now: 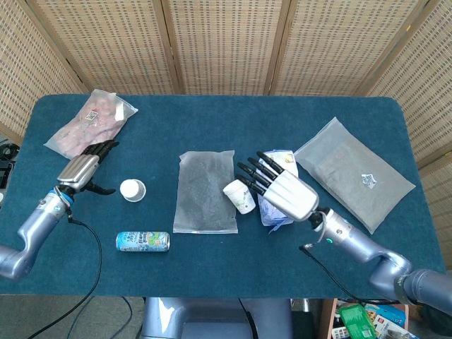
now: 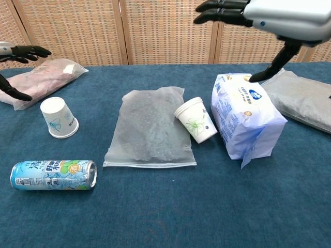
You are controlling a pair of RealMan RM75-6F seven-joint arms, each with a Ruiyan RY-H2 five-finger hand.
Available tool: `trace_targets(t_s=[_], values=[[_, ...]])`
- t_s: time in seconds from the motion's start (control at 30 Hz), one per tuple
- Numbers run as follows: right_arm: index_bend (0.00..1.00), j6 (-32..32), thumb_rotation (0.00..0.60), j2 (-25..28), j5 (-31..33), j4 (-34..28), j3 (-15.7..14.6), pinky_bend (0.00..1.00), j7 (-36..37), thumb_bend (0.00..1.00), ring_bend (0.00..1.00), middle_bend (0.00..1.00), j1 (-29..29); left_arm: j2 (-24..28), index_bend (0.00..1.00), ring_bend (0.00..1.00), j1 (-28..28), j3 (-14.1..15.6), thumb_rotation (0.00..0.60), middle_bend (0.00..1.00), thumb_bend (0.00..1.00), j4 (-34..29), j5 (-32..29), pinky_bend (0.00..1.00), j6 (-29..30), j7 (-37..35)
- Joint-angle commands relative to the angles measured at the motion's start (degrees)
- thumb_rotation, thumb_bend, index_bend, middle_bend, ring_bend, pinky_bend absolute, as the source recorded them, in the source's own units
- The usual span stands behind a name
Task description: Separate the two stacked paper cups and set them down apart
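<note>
the right hand (image 1: 282, 185), mid-frame, is spread wide and empty above the tilted green-leaf white paper cup (image 2: 196, 120), which could roll off the clear plastic bag (image 2: 150, 127). the left hand (image 1: 85, 167), far left, is open beside the upside-down blue-print white paper cup (image 2: 59, 117).

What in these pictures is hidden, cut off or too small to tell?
- Left hand: chest view's left edge cuts off most of it.
- Right hand: chest view's top edge crops it.
- Drink can: label print too small to read in either view.
- Pink bag: contents blurred by its plastic.
</note>
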Motion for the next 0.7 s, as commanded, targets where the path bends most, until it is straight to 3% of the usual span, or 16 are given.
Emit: trace_targets(t_s=[0.03, 0.2, 0.5, 0.7], values=[[0.05, 3.8, 0.6, 2.6, 2.7, -2.9, 0.6, 0.01, 0.1, 0.0, 0.03, 0.07, -3.8, 2.5, 0.0, 0.0, 2.5, -0.4, 0.6, 0.0, 0.18, -2.8, -1.4, 0.0, 3.3, 0.8], [0.05, 8.7, 0.6, 5.1, 6.3, -5.3, -0.3, 0.0, 2.0, 0.0, 0.0, 0.05, -9.8, 5.3, 0.0, 0.0, 6.7, -0.5, 0.6, 0.0, 0.18, -6.8, -3.1, 0.0, 9.3, 3.2], [0.01, 17.1, 0.6, 6.8, 16.3, -9.1, -5.3, 0.0, 7.4, 0.0, 0.0, 0.0, -25.5, 10.8, 0.0, 0.0, 18.8, 1.8, 0.6, 0.0, 0.18, -18.7, -4.9, 0.0, 26.5, 11.9], [0.0, 18.5, 0.6, 6.7, 19.1, -12.6, -7.6, 0.0, 4.4, 0.0, 0.0, 0.0, -30.8, 12.3, 0.0, 0.0, 24.4, 4.1, 0.6, 0.0, 0.18, -24.9, -2.5, 0.0, 34.5, 16.2]])
